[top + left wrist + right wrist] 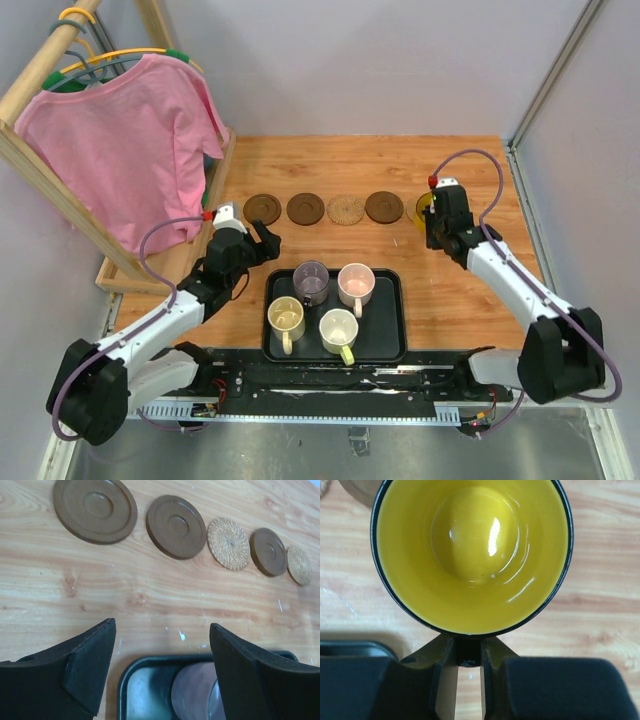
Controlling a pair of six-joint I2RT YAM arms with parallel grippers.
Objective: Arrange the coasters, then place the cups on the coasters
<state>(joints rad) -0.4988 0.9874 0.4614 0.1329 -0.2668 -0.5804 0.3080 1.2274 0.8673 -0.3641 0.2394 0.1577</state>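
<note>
Coasters are seen lined up in a row across the far half of the wooden table [460,300]. In the left wrist view five are counted: a dark brown coaster [95,509], a second dark brown coaster [176,526], a woven tan coaster [228,543], a third dark brown coaster [268,551] and a second woven tan coaster [299,565]. All are set apart from one another and are bare in that view.

The left gripper [161,630] is held released, jaws spread wide with nothing between them, above the far left corner of the black tray [385,340].

Four cups are seen upright in the tray: the purple-grey cup [311,281], the pinkish cup [355,285], the cream cup [285,318] and the white cup with the yellow-green handle [339,330].

The right gripper [469,652] is clenched on the handle of the yellow cup [472,555], which is held upright at the right end of the row. Whether it is set down on anything cannot be told.
</note>
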